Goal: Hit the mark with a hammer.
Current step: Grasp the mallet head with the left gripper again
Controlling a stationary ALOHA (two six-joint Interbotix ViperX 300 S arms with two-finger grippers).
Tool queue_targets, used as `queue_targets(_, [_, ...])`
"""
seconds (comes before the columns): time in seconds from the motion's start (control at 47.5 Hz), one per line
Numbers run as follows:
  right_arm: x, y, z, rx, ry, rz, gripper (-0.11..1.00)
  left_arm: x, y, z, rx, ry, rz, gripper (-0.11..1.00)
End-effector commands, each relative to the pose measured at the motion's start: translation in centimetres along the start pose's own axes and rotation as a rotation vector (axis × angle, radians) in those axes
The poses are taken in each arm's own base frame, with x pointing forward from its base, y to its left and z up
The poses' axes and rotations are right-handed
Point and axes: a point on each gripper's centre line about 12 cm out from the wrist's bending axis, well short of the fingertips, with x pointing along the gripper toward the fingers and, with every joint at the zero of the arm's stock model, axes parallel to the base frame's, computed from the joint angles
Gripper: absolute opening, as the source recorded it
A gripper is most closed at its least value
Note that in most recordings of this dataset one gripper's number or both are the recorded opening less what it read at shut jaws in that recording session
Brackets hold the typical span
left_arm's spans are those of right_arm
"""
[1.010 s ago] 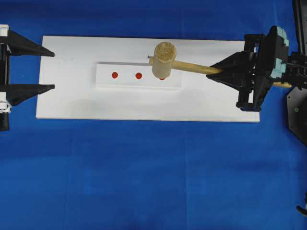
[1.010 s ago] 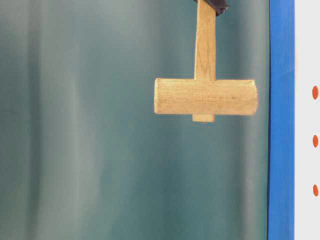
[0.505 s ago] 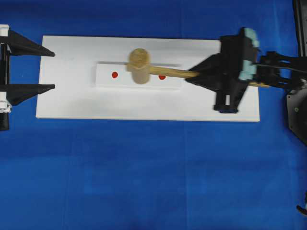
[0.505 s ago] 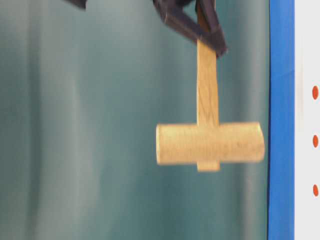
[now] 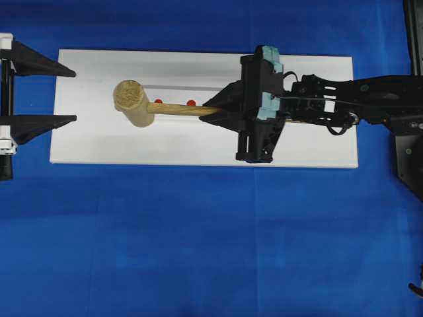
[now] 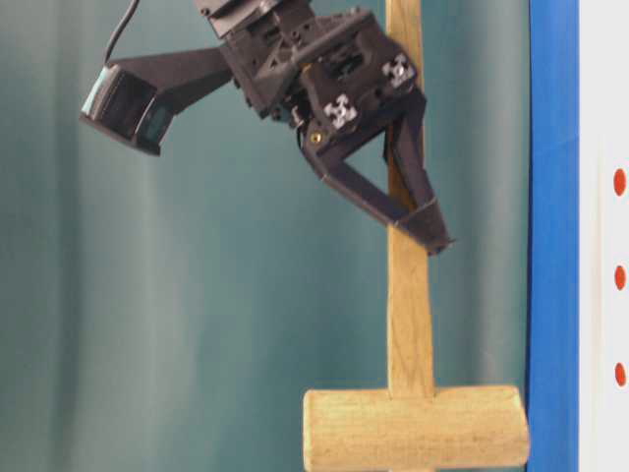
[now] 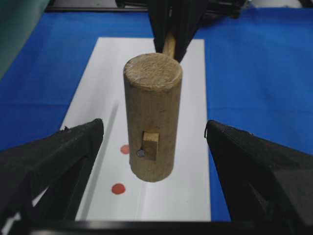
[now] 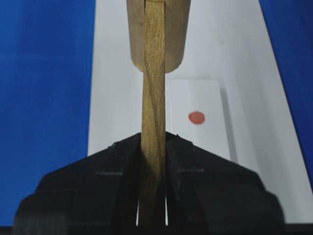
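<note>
While the right claw point(image 5: 210, 111) clamps the mallet point(image 5: 135, 104) about midway along its handle, the head reaches the leftmost red mark point(image 5: 158, 101); the left claw point(image 5: 69, 96) idles released.

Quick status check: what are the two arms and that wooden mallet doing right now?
Right tool shut on hammer handle. Left tool open, empty. Hammer head above white board, past the red marks. Nothing in the way.
</note>
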Motion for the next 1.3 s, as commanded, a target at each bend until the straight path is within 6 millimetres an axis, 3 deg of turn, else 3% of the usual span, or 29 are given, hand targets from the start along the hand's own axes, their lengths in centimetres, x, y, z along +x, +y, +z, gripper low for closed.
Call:
queue_targets(0.0, [-0.3, 0.2, 1.8, -0.002, -0.052, 0.004, 0.02, 0.1, 0.2, 0.2, -0.004, -0.007, 0.008, 0.83])
queue_targets(0.295, [-0.3, 0.2, 1.9, -0.002, -0.058, 0.003, 0.02, 1.6, 0.4, 0.1, -0.007, -0.042, 0.023, 0.84])
queue_targets(0.652, [-0.3, 0.2, 1.9, -0.002, -0.056, 0.004, 0.02, 6.1, 0.6, -0.3, -0.036, -0.042, 0.030, 0.93])
queue_targets(1.01, [-0.3, 0.2, 1.9, -0.004, -0.058, 0.003, 0.02, 10.3, 0.7, -0.2, -0.043, -0.008, 0.029, 0.94])
queue_targets(1.284, [-0.3, 0.2, 1.9, -0.008, -0.059, 0.003, 0.02, 10.8, 0.7, -0.2, -0.046, 0.001, 0.029, 0.93])
